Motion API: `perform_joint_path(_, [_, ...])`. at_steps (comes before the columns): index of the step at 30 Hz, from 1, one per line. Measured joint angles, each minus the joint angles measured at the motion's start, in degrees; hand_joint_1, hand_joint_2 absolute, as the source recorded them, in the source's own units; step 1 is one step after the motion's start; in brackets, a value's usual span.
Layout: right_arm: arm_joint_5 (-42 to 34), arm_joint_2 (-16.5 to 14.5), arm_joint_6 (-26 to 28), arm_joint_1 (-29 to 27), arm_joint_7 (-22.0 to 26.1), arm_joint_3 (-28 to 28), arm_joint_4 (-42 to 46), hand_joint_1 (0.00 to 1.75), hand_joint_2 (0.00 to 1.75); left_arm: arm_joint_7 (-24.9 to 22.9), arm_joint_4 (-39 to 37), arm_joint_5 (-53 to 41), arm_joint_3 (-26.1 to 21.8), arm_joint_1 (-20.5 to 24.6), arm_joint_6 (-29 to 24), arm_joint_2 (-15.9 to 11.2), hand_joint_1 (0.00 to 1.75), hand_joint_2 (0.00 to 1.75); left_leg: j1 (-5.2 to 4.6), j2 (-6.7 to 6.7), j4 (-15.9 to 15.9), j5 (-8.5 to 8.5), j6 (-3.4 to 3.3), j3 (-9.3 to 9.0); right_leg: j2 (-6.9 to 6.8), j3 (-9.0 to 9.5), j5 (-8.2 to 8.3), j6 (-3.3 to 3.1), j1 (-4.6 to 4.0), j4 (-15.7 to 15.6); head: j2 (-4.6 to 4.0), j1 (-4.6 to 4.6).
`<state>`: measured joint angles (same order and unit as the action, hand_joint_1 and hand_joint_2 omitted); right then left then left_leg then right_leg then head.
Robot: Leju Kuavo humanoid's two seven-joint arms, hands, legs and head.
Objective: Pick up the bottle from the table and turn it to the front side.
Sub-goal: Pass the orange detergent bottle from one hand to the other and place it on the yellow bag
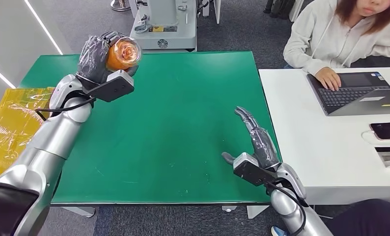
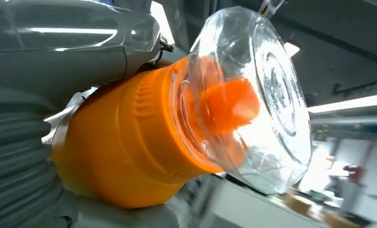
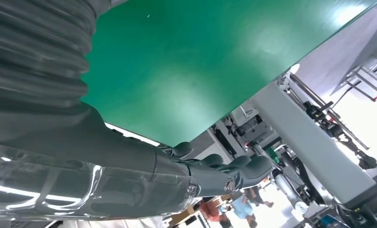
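In the head view we see the left hand [image 1: 96, 58] raised at the upper left of the frame, over the far left corner of the green bench [image 1: 173, 128]. Its fingers [image 1: 92, 51] are wrapped around the bottle [image 1: 123, 54], which is lifted clear of the bench. The bottle is orange with a clear end, and that clear end faces toward the camera, so we look into it as a round orange disc with a swirl at its middle.

In the left wrist view the bottle [image 2: 177, 128] is close up: an orange ribbed body, then a clear faceted dome with an orange nozzle inside it. The left hand [image 2: 49, 61] lies against the orange body, its grey ribbed cover beside it.

The right hand [image 1: 254, 142] sits at the lower right of the head view, near the bench's right edge, holding nothing. Its fingers [image 1: 245, 118] are stretched out straight and close together, pointing toward the far side, with the thumb stuck out to the left. In the right wrist view we see the right hand [image 3: 144, 180] with its dark fingers [image 3: 234, 171] extended past the edge of the green bench [image 3: 201, 57].

At the left edge of the head view lies a yellow sheet [image 1: 11, 123]. To the right stands a white desk [image 1: 320, 147], touching the bench, with a laptop [image 1: 355, 93] and a phone [image 1: 387, 130] on it. A person [image 1: 340, 34] in a pale top sits there, one hand on the laptop keys.
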<state>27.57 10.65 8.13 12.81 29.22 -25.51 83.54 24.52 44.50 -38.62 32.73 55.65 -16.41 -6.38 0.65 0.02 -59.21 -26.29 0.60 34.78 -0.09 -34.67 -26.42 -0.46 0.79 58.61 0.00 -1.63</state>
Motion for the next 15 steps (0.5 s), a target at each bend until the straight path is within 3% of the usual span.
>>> perform_joint_path(6, [0.3,0.2,0.7,-1.3,0.0,0.0,1.2,0.0,1.75,-5.2,-6.1,-19.4,3.2,2.3,-8.2,-3.7,1.75,1.75,0.0,0.07,0.0,0.0,0.0,-0.02,0.1,-0.02,0.0,0.0,0.0,0.0,0.0,-0.01])
perform_joint_path(10, [0.8,0.2,1.1,-2.4,0.0,0.0,1.8,0.0,1.75,-9.2,-10.3,-28.4,5.6,3.5,-9.7,-6.0,1.75,1.75,0.01,0.07,0.0,0.0,0.01,-0.02,0.1,-0.02,0.0,0.0,0.0,0.0,0.0,-0.01])
perform_joint_path(15, [1.8,0.2,1.7,-4.4,0.0,0.5,2.7,0.0,1.75,-11.4,-15.1,-33.2,7.2,4.5,-9.4,-8.7,1.75,1.75,0.01,0.07,0.0,0.0,0.01,-0.01,0.1,-0.03,-0.01,-0.01,-0.01,0.0,0.0,0.0])
